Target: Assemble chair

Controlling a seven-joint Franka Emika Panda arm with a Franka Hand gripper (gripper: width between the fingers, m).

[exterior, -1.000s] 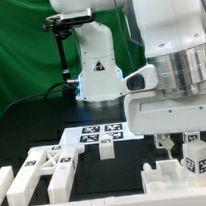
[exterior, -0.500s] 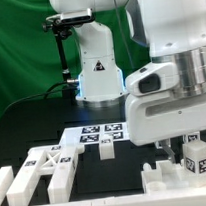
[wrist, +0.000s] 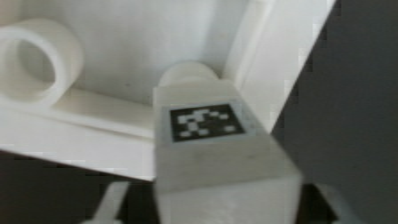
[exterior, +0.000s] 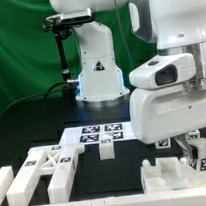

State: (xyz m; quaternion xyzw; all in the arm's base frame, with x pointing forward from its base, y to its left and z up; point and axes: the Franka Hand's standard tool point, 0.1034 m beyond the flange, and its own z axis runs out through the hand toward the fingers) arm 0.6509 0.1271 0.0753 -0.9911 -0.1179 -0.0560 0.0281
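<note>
My gripper (exterior: pixel 194 144) hangs at the exterior view's right, shut on a white chair part with a black-and-white tag (exterior: pixel 203 153). It holds the part upright on a notched white block (exterior: pixel 167 175) at the front. In the wrist view the held tagged part (wrist: pixel 206 125) runs up from between my fingers (wrist: pixel 118 196). Behind it lies a white part with a round hole (wrist: pixel 47 62). More white chair parts, slabs and blocks with tags (exterior: pixel 48 166), lie at the front left. A small white cube (exterior: pixel 106 146) stands near the middle.
The marker board (exterior: pixel 96 133) lies flat behind the small cube. The robot's white base (exterior: pixel 96 66) stands at the back in front of a green curtain. A black stand with a cable (exterior: pixel 60 44) rises at the back left.
My gripper and the held tagged part have shifted towards the exterior view's right, and the arm's body sits higher in the frame. The other parts have not moved.
</note>
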